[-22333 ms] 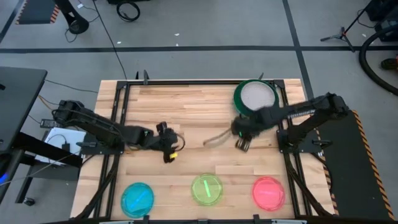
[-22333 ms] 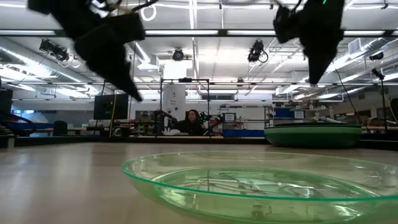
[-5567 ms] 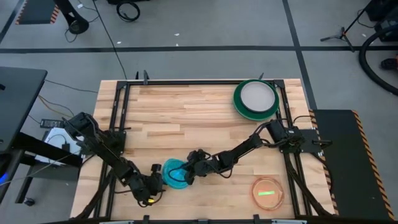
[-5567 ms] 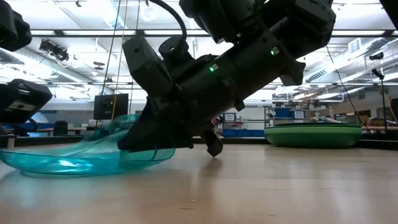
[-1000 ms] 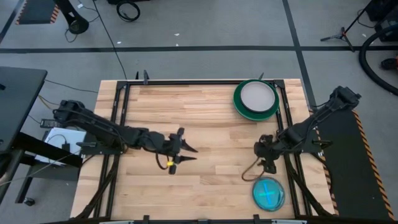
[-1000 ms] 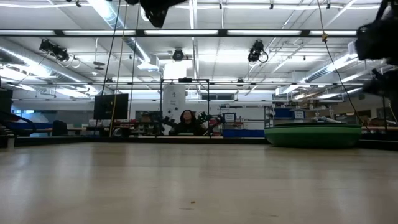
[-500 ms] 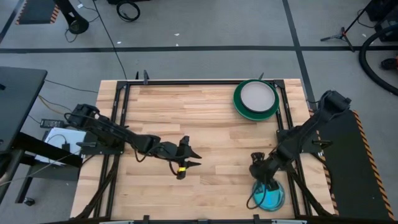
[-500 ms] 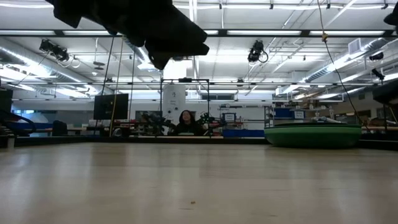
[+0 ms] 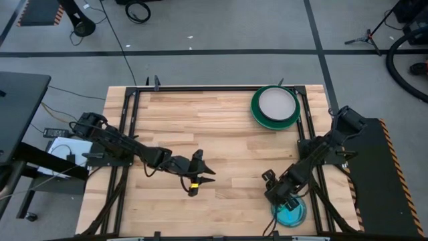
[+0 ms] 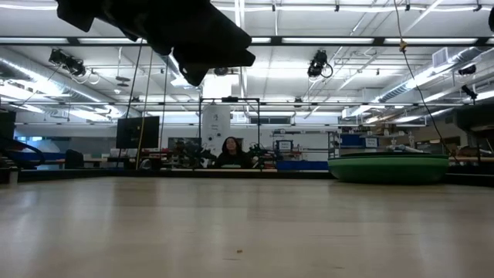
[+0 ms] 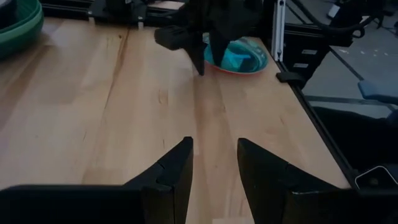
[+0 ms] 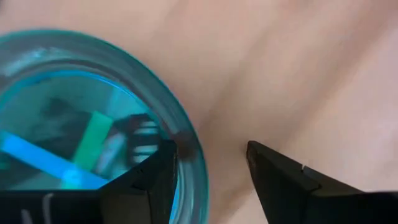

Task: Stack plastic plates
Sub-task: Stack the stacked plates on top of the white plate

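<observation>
Rim and claw are what matter here: the right gripper [image 9: 283, 196] hangs low over the small blue stack [image 9: 291, 213] at the near right corner of the table [image 9: 221, 127], and its wrist view shows one finger [image 12: 152, 180] inside the blue wall and the other finger [image 12: 283, 180] outside it over bare wood, so the spread, empty jaws straddle the rim on the stack's left side. The stack thus lies directly under and slightly right of that claw, and a closing pinch would, by my reckoning, take the rim; the plates being round, no axis needs matching, only the height of the fingers against the wall. A big green stack [image 9: 275, 107] topped with a pale plate sits at the far right edge, well apart from the blue one, so the carry would run away from the near edge. The left gripper [image 9: 199, 175] hovers mid-table, fingers parted and holding nothing, pointed toward the right side and much farther from either stack, so the right arm is plainly the nearer one.
</observation>
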